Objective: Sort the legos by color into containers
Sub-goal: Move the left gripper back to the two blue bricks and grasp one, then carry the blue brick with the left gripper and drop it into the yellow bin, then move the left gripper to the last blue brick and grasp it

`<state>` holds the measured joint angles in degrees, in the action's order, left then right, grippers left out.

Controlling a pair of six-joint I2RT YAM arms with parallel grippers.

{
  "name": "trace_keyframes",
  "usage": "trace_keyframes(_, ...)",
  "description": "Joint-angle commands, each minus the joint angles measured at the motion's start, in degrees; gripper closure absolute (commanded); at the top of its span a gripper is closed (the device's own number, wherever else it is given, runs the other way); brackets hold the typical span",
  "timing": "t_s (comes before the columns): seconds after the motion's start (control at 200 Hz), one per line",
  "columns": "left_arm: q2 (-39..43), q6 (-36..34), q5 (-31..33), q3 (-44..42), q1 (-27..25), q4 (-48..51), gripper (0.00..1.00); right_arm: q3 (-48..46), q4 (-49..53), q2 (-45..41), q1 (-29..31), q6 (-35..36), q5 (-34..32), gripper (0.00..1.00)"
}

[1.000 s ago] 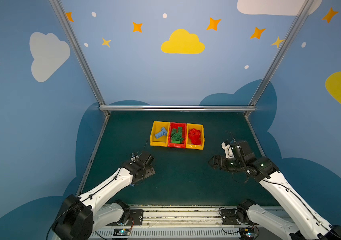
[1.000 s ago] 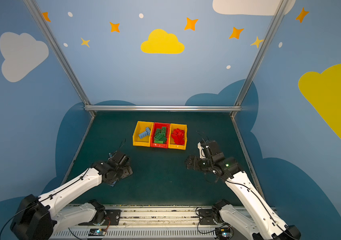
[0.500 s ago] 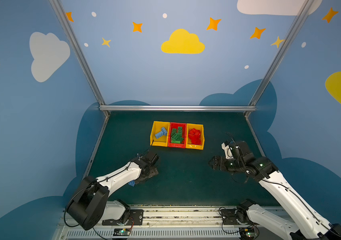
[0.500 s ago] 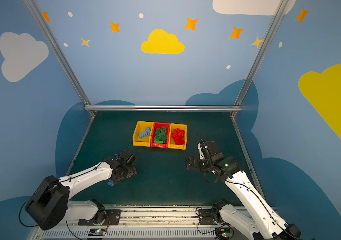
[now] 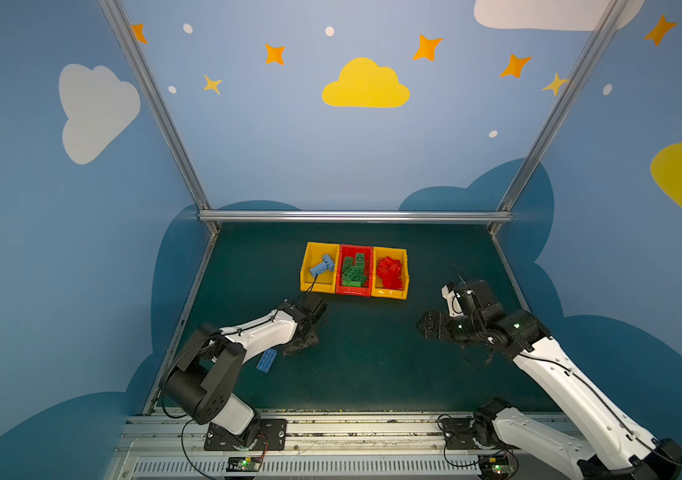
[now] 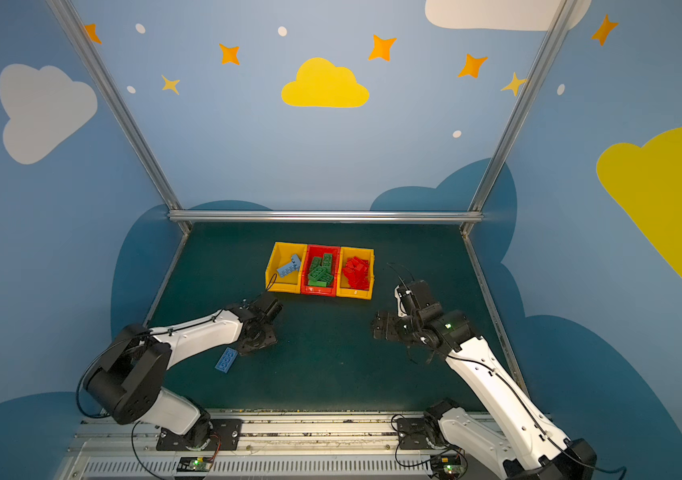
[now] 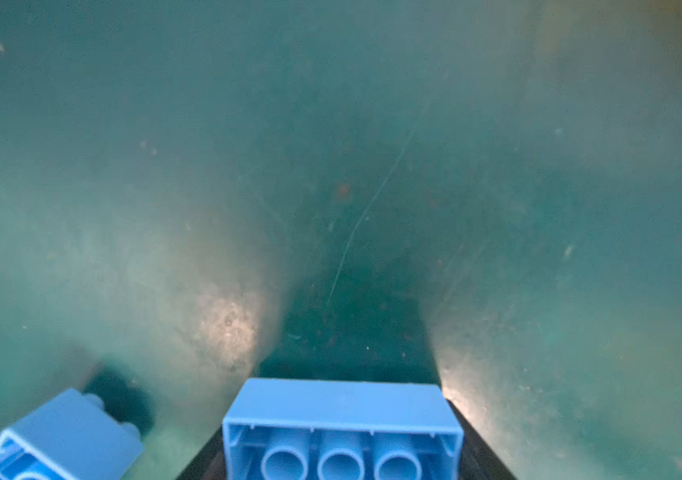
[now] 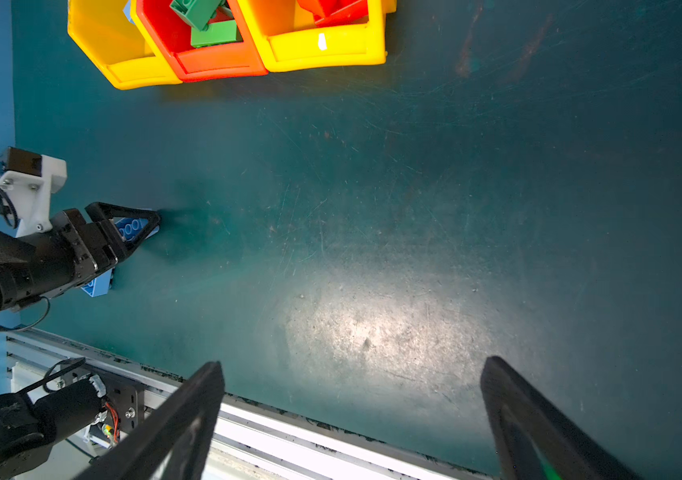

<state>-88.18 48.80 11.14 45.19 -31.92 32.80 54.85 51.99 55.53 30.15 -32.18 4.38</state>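
Noting left gripper [image 5: 301, 347] clenched on a light-blue brick [image 7: 341, 428] low over the mat [image 5: 364, 357], long axis jaw to jaw, left yellow bin [image 5: 317, 286] close ahead, second blue brick [image 5: 266, 360] loose beside, right gripper [image 8: 352, 361] spread, empty, farther off.

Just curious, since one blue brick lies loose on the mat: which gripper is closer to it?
Left. The left gripper, closed on a second blue brick, sits right beside the loose blue brick; the right gripper hangs open far across the mat.
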Motion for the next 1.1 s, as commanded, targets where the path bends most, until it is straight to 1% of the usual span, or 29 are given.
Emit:
trace_keyframes(0.0,-1.35,-1.22,1.36,0.38,0.28,1.82,0.44,0.69,1.47,0.18,-0.16,0.74,-1.22,0.06)
trace_keyframes(0.085,-2.19,-1.74,1.26,1.59,0.31,2.3,0.51,1.02,1.19,0.87,-0.31,1.07,-1.04,0.05)
trace_keyframes(0.15,-2.66,-2.48,1.32,3.34,0.3,3.24,0.53,1.38,1.02,1.4,-0.4,1.16,-0.79,0.06)
trace_keyframes(0.295,-2.78,-5.2,2.14,9.5,-0.03,5.33,0.53,2.18,0.58,2.2,-0.53,1.35,-0.47,0.06)
trace_keyframes(0.39,-4.87,-7.95,3.68,16.93,0.56,7.63,0.52,2.5,0.06,2.83,-0.71,1.64,-0.25,0.06)
trace_keyframes(0.476,-8.21,-10.38,3.33,23.93,2.08,8.44,0.52,2.8,-0.2,3.81,-0.94,1.94,-0.16,0.06)
trace_keyframes(0.596,-15.16,-13.28,2.25,34.65,4.5,9.45,0.51,3.49,-0.32,5.23,-1.41,2.62,-0.24,0.06)
trace_keyframes(0.776,-25.95,-15.72,0.13,49.62,7.78,11.33,0.49,4.03,-0.18,6.6,-2.81,3.53,-0.25,0.06)
trace_keyframes(0.901,-32.32,-16.5,-0.73,58.65,9.34,13.21,0.45,4.45,-0.04,7.3,-4.08,4.23,-0.17,0.06)
trace_keyframes(1.011,-36.89,-16.89,-1.36,65.48,10.02,15.71,0.29,4.73,0.04,7.83,-4.92,4.75,-0.08,0.06)
trace_keyframes(1.056,-38.07,-16.98,-1.39,67.23,10.28,16.51,0.24,4.82,-0.02,8.0,-5.18,4.84,-0.01,0.06)
trace_keyframes(1.096,-38.37,-17.0,-1.39,68.29,10.39,17.02,0.22,4.78,-0.12,8.1,-5.26,5.0,0.09,0.06)
